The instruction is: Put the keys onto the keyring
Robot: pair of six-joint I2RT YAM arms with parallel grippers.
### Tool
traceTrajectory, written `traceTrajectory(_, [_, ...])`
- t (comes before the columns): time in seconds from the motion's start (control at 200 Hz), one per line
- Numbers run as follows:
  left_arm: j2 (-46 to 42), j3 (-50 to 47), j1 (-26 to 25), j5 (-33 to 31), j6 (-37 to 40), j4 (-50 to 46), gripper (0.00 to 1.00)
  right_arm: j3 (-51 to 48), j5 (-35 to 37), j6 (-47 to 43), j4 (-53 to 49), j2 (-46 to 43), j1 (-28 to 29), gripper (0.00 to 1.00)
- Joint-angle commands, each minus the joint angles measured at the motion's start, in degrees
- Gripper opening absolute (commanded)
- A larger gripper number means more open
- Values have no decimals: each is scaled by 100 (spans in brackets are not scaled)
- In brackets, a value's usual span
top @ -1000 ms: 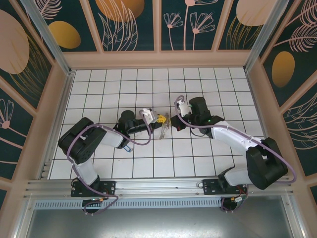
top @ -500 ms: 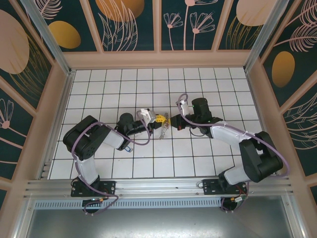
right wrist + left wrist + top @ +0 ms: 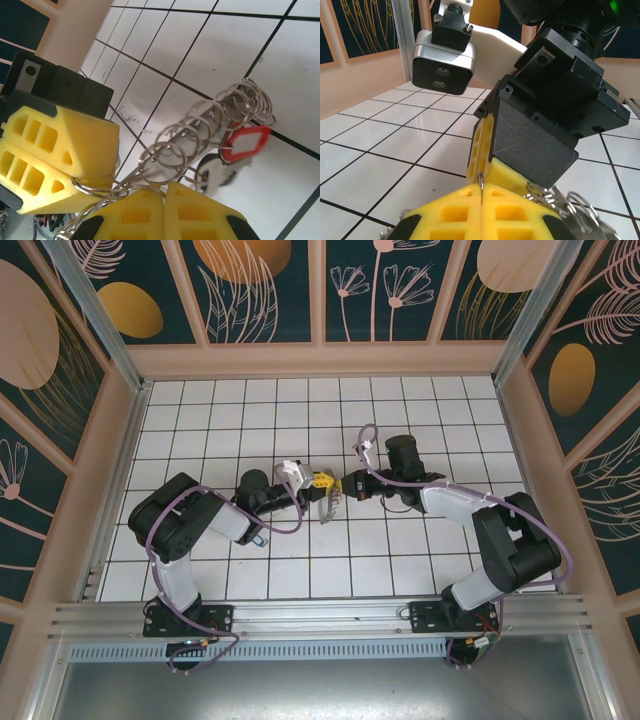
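The keyring [image 3: 328,506] hangs as a thin metal loop strung with several small rings between my two grippers, mid-table. My left gripper [image 3: 320,480] is shut, and a thin wire of the keyring [image 3: 481,183] is pinched between its yellow fingertips. My right gripper [image 3: 346,485] meets it tip to tip from the right and is shut too, with the keyring [image 3: 200,125] wire caught at its tips [image 3: 163,187]. One of the keys, with a red-framed tag [image 3: 246,143], hangs on the small rings over the tiles.
White tiled floor [image 3: 300,560] with black grout lines lies all round the grippers. Dark patterned walls [image 3: 320,358] in beige frames close in the back and both sides. The right wrist camera housing [image 3: 442,67] sits close above my left fingers.
The right arm has shifted a little, turning its gripper beside the left gripper at the keyring. The left gripper has stayed in place. Both stayed shut.
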Motion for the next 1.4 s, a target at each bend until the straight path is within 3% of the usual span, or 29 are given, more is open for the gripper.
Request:
traceTrajectory(0.0, [11, 53, -62, 256, -148, 931, 0, -64, -498, 46, -121, 152, 56, 5])
traceTrajectory(0.075, [44, 53, -60, 273, -204, 999, 0, 70, -630, -220, -509, 252, 104, 7])
traceTrajectory(0.19, [29, 35, -62, 247, -197, 1009, 0, 61, 316, -281, -674, -6, 106, 8])
traceTrajectory(0.315, [22, 22, -62, 293, -224, 1005, 0, -67, 240, -110, -364, -347, -5, 16])
traceTrajectory(0.45, [-40, 1, -59, 352, -118, 857, 0, -223, 1259, -247, -397, -890, -11, 24])
traceTrajectory(0.761, [-224, 8, -60, 717, 199, 289, 0, -733, 1801, -1876, -148, -1818, 63, 25])
traceTrajectory(0.881, [-301, 35, -58, 909, 235, 138, 0, -981, 1586, -3120, 105, -2119, 123, 25])
traceTrajectory(1.051, [-488, 153, -62, 1481, 358, -405, 0, -853, 856, -4781, -340, -2104, 245, 24])
traceTrajectory(1.391, [-685, 168, -58, 1660, 624, -985, 0, -759, 373, -5450, -582, -1987, 431, 21])
